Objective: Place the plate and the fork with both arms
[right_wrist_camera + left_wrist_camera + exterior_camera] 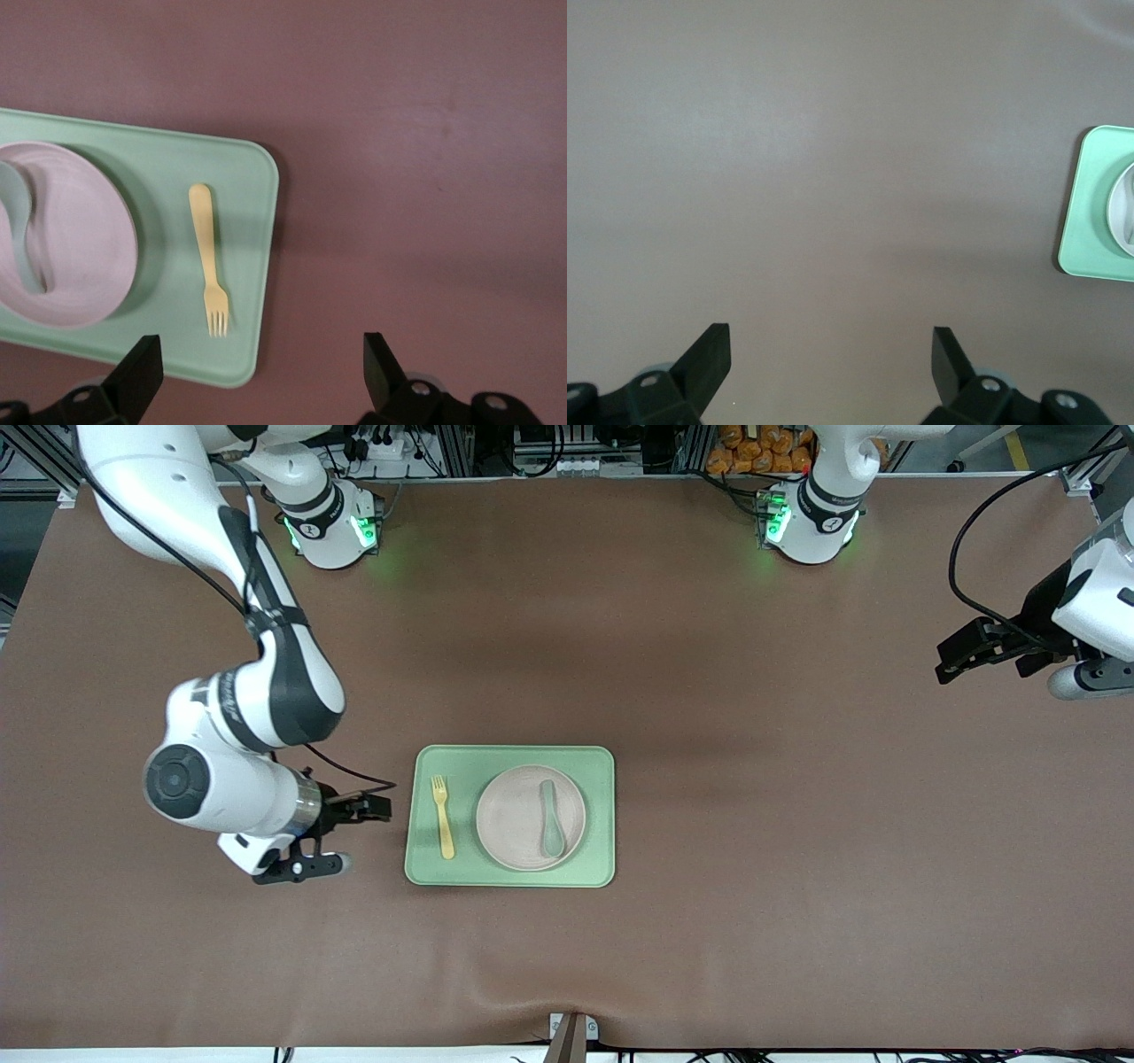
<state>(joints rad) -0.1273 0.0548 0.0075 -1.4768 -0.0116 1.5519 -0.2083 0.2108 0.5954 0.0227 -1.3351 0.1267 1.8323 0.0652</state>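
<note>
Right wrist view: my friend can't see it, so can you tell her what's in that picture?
A small yellow fork lies on a light-green tray, beside a pale pink plate with a grey-green spoon on it. The right gripper hangs open over the tray's edge and the brown table, holding nothing.

White arms (266, 691) w/ dark joints, black cables, green-lit bases (332, 531).
</note>
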